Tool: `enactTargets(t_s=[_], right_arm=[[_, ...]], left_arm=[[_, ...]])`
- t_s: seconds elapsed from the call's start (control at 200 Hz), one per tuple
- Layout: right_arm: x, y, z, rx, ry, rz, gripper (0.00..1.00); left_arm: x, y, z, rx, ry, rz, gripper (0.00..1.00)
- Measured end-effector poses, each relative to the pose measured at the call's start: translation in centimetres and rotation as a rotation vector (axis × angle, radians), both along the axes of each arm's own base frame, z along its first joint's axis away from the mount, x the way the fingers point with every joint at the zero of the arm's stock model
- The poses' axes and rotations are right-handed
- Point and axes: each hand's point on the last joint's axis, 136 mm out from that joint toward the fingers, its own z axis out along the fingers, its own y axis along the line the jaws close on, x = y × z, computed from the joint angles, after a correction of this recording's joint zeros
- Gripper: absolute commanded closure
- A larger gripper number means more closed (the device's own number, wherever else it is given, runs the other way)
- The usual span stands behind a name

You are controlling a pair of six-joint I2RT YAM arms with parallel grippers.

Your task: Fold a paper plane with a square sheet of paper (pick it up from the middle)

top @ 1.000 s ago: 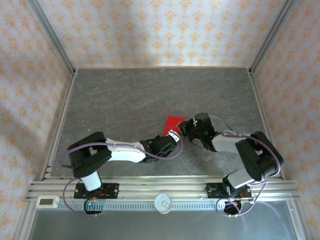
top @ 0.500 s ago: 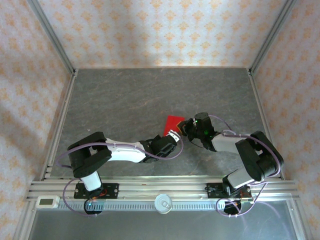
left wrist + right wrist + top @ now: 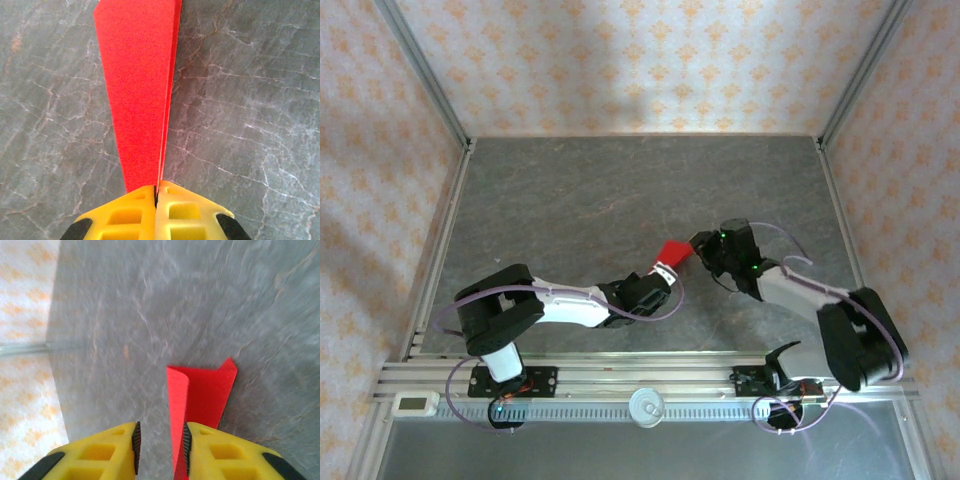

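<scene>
Currently the sheet of paper [image 3: 140, 100] is a matte, bright red, folded strip. Stacked layer edges show along its right side. It runs straight ahead from the left gripper [image 3: 156, 190], narrow at the fingertips and widening with distance. That gripper is closed on the narrow end, its yellow fingers meeting with the paper pinched between them. The pinched tip is hidden, and the far end is cut off at the frame edge.

Ahead of the right gripper [image 3: 160, 437] the paper shows one rolled edge and one pointed corner. This gripper stands open, with a clear gap between its ribbed pads. The paper passes close to the right-hand pad; contact cannot be determined. The grey, veined, stone-patterned table [image 3: 580, 190] appears blurred here.
</scene>
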Motion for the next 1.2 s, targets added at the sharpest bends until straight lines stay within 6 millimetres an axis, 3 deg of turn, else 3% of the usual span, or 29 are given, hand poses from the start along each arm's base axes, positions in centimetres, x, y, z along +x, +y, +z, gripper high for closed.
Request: enactTargets(t_s=[0.115,0.225,0.591,0.796,1.031,1.201], right_arm=[[-0.4,-2.1,2.1,-0.041,-0.082,-0.059,0.66],[-1.1,-3.3,2.7,-0.069,-0.114,-0.094,0.66],[-3.8,-4.9,-1.1,-0.116,-0.051,-0.11,0.67],[-4.3,-4.6,-1.7,-0.093,-0.047,-0.088,0.67],[-4.1,-2.8,-0.4,-0.018,-0.095,-0.012,0.67],[-4.4,-1.2,-0.4,0.022,-0.106,0.076,0.76]], left_arm=[[-0.3,-0.1,-0.6,-0.044,0.039,-0.003,0.98],[-0.2,0.2,-1.2,-0.106,0.092,-0.003,0.98],[0.3,-0.3,-1.0,-0.369,0.335,-0.053,0.99],[0.1,-1.7,-1.0,-0.483,0.472,-0.103,0.99],[-0.2,-3.3,-0.9,-0.561,0.587,-0.141,1.0],[0.0,-4.2,-0.8,-0.607,0.668,-0.144,1.0]])
